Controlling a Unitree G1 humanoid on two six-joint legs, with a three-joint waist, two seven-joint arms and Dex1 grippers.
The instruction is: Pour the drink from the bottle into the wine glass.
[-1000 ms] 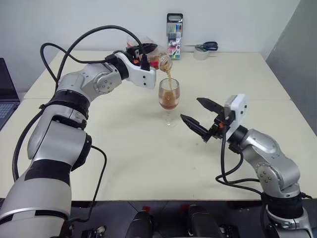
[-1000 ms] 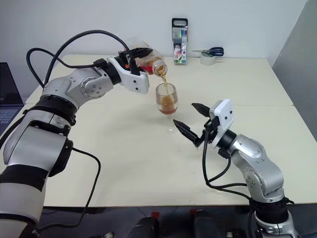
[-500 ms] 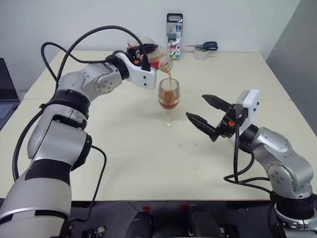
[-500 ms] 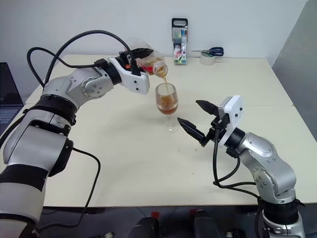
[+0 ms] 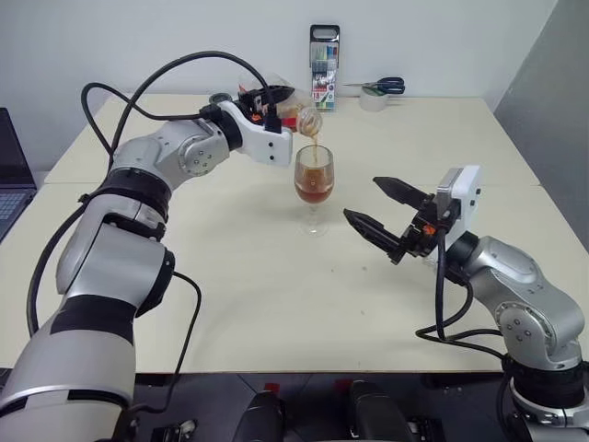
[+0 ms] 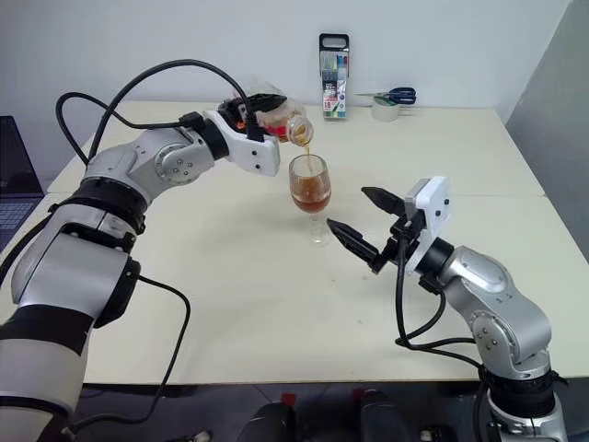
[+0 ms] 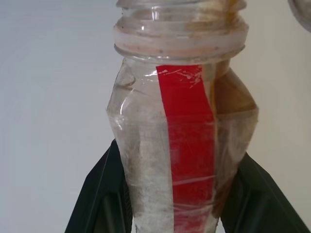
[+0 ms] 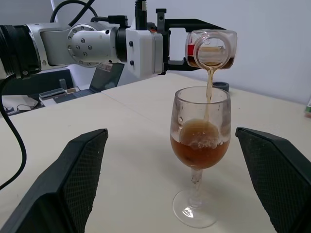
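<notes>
Gripping the bottle (image 6: 276, 122) around its squarish body, your left gripper (image 6: 260, 109) has its two black fingers (image 7: 104, 194) pressed against opposite sides, with the red label strip running up between them in the left wrist view. You hold the bottle tipped on its side, its open neck pointing away from the gripper and slightly down. From that neck a thin amber stream of the drink (image 8: 209, 90) falls straight into the wine glass (image 8: 199, 155), which stands upright on the table (image 5: 276, 276) just below and in front of the gripper. The bowl is roughly half full of the reddish-brown liquid, with a little foam where the stream lands.

Your right gripper (image 5: 379, 215) hangs above the table with its jaws spread wide and nothing between them. The glass sits just ahead of its fingertips, framed between them in the right wrist view, but apart from both.

Farther beyond your left gripper, at the table's far edge, a marker-pen case (image 5: 324, 53) stands upright, with a tape roll (image 5: 374, 99) and scissors (image 5: 377, 87) beside it.
</notes>
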